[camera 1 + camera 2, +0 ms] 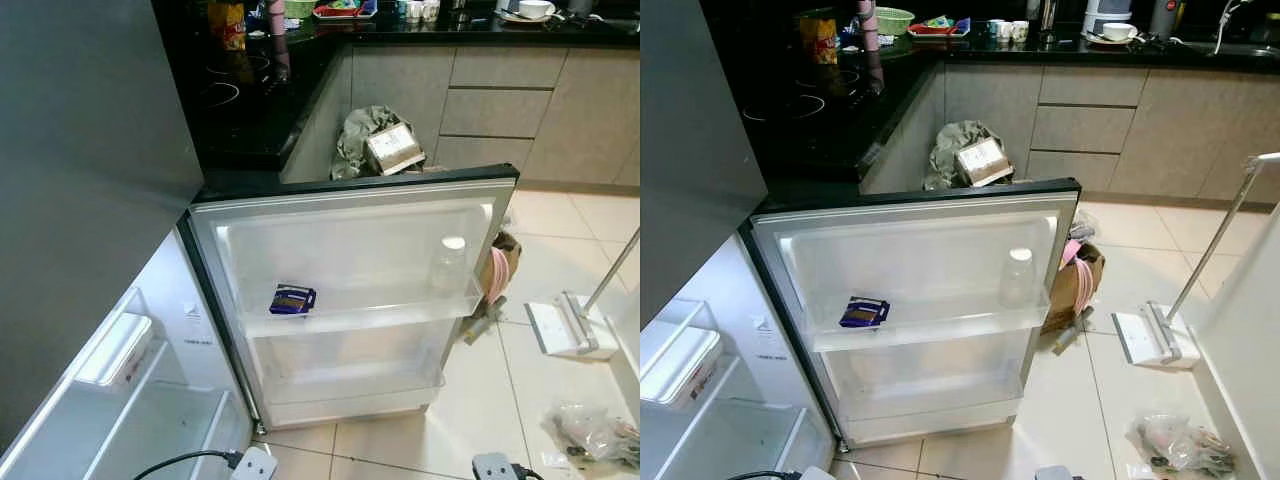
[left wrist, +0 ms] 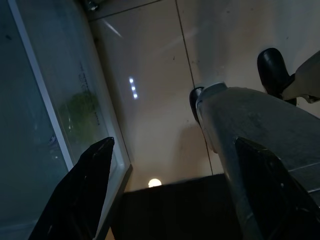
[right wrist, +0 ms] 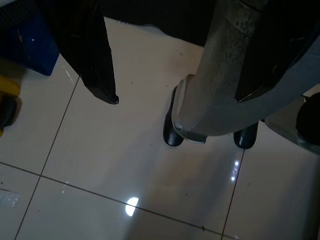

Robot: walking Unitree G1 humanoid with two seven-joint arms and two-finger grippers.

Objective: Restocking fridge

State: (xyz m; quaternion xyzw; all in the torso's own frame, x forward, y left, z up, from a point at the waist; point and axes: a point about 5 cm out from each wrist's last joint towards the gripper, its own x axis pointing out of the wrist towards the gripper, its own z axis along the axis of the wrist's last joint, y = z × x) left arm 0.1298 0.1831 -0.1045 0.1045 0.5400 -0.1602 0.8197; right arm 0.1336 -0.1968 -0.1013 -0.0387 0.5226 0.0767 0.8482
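Head views: the fridge door [image 1: 350, 215] stands swung wide, its white shelves holding a small blue packet [image 1: 292, 299] and a clear bottle [image 1: 1017, 277]. Left wrist view: left gripper [image 2: 175, 192] spread, empty, above tile. Right wrist view: right gripper [image 3: 175, 100] likewise apart, empty

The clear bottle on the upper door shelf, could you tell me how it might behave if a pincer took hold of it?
The clear bottle looks see-through, so probably light. Standing tall and narrow, it may tip if nudged. Its smooth plastic-looking wall could be slippery or dent.
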